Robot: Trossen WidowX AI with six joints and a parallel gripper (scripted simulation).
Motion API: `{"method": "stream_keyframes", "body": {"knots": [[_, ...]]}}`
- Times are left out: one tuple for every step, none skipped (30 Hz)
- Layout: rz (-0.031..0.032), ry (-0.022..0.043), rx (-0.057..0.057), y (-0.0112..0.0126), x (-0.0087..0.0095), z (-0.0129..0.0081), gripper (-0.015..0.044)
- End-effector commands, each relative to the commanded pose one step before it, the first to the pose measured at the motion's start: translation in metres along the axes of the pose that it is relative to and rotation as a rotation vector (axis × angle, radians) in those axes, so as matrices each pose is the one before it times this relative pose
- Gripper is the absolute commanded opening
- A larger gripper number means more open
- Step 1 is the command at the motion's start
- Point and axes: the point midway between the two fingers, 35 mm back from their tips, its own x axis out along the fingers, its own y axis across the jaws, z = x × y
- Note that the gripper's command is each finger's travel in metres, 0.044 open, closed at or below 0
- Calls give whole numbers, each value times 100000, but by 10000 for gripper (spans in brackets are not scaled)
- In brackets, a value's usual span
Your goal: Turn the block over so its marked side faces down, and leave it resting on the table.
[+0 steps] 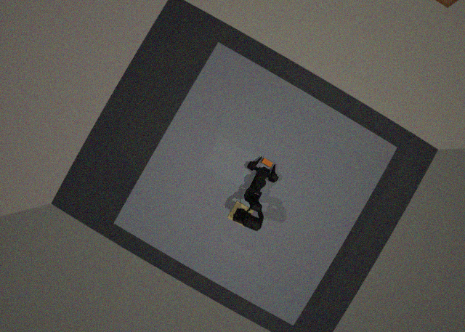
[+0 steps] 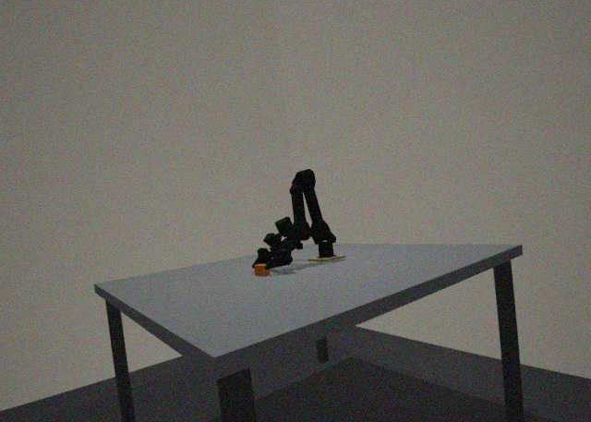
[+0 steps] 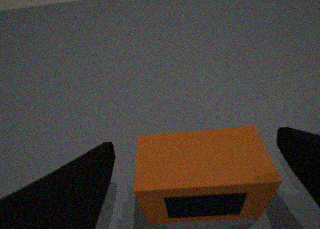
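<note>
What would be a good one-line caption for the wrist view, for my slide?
Open claw straddles the orange block on the table; its dark marked side faces the camera, not down.

The robot is a slender matte-black arm [image 2: 308,202] built of straight links joined by chunky rounded joint housings, with no cables, screws or markings discernible at this distance. It rises from a thin, flat, pale yellow square base plate [image 1: 232,211]. Its black tool [image 1: 266,168] ends in a broad crossbar carrying two dark fingers, which in the wrist view appear as plain, wedge-shaped black slabs tapering toward their tips, without visible pads or texture.
</note>
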Motion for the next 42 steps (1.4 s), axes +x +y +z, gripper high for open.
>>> {"method": "stream_keyframes", "body": {"knots": [[-281, 60, -476, -38, -2, -29, 440], [0, 0, 0, 0, 0, 0, 440], [0, 0, 0, 0, 0, 0, 440], [0, 0, 0, 0, 0, 0, 440], [0, 0, 0, 0, 0, 0, 440], [0, 0, 0, 0, 0, 0, 440], [0, 0, 0, 0, 0, 0, 440], [0, 0, 0, 0, 0, 0, 440], [0, 0, 0, 0, 0, 0, 440], [0, 0, 0, 0, 0, 0, 440], [0, 0, 0, 0, 0, 0, 440], [0, 0, 0, 0, 0, 0, 440], [0, 0, 0, 0, 0, 0, 440], [0, 0, 0, 0, 0, 0, 440], [0, 0, 0, 0, 0, 0, 440], [0, 0, 0, 0, 0, 0, 440], [26, 607, -1, 18, 90, 13, 440], [74, 1822, -1, 52, 255, 51, 440], [112, 3040, 0, 80, 371, 122, 440], [118, 3654, 3, 84, 350, 204, 440], [99, 3661, 7, 72, 239, 258, 440], [79, 3668, 10, 59, 122, 298, 440], [60, 3675, 13, 46, 0, 327, 440], [41, 3683, 17, 32, -126, 341, 440], [21, 3690, 20, 18, -253, 342, 440], [2, 3699, 23, 4, -382, 330, 440], [-15, 3336, 24, -9, -453, 274, 440], [-32, 3343, 27, -21, -555, 242, 440], [-48, 3350, 30, -33, -654, 200, 440], [-64, 3357, 32, -46, -750, 149, 440], [-81, 3365, 35, -59, -841, 88, 440], [-97, 3372, 38, -72, -927, 19, 440], [47, 1300, 267, -50, -979, 384, 440], [-93, 2198, -2, -59, -607, -118, 440], [-188, 2954, -155, -71, -450, -409, 440], [-58, 1182, -9, -35, -322, -106, 440], [-11, 263, 4, -9, -88, -18, 440], [0, 0, 0, 0, 0, 0, 440], [0, 0, 0, 0, 0, 0, 440], [0, 0, 0, 0, 0, 0, 440], [0, 0, 0, 0, 0, 0, 440], [0, 0, 0, 0, 0, 0, 440]]}}
